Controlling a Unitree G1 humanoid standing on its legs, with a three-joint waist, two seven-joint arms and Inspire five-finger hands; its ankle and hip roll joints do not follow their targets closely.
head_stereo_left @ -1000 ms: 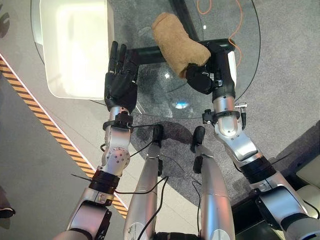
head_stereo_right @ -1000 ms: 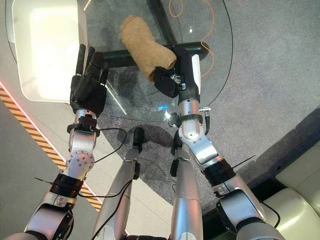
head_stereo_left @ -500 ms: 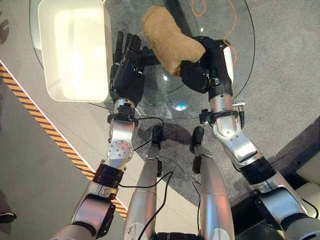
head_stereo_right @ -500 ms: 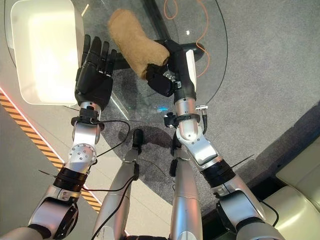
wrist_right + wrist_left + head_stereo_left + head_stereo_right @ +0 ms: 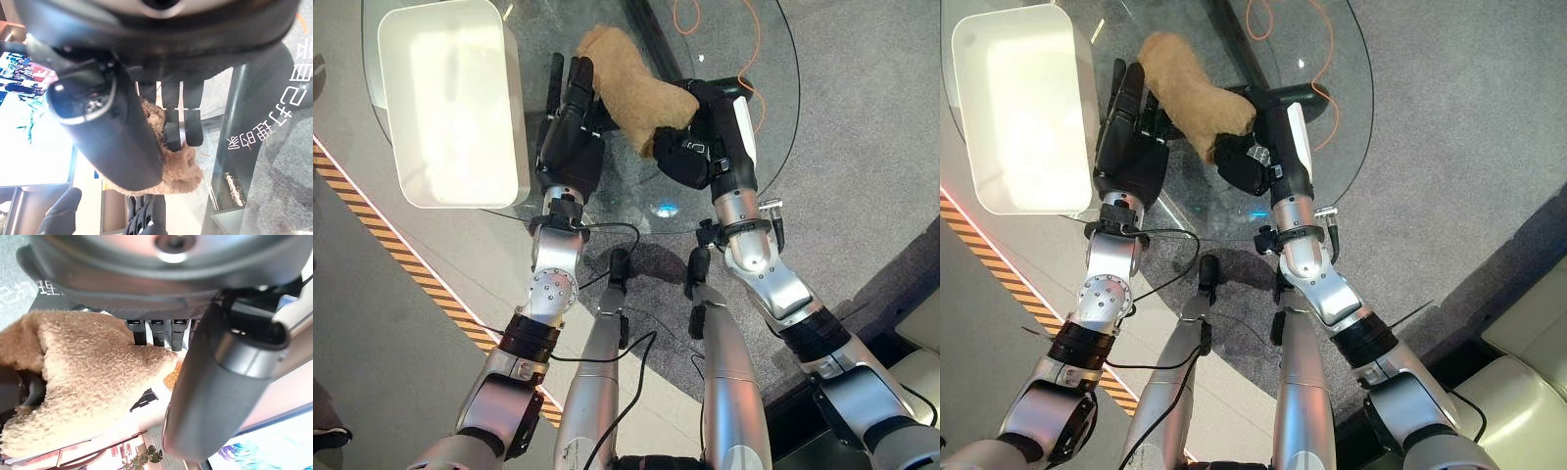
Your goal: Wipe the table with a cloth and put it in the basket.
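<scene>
Since a second ago the left hand (image 5: 570, 137) has travelled from beside the basket across to the cloth, and the right hand (image 5: 690, 157) has carried the cloth a little toward it. The fluffy tan-brown rolled cloth (image 5: 631, 83) is a thick, plush bundle, rounded at its far end and lying lengthwise above the round clear glass worktop (image 5: 773, 108). Its near end is clenched in the right hand, whose fingers curl round the pile, as the right wrist view confirms. The left hand is released, fingers straight and held together, their tips lying against the cloth's left side; the left wrist view shows the cloth just past those straight fingers.

To the left on the worktop stands the white rectangular plastic basket (image 5: 406, 181) with rounded corners, close beside the left hand but apart from the cloth. Through the glass show a dark table base (image 5: 1307, 93) and grey carpet (image 5: 871, 117), with a thin orange cable (image 5: 756, 54) looping on the carpet. A black-and-orange striped floor marking (image 5: 421, 284) runs diagonally along the left, at the edge of a smoother grey floor
</scene>
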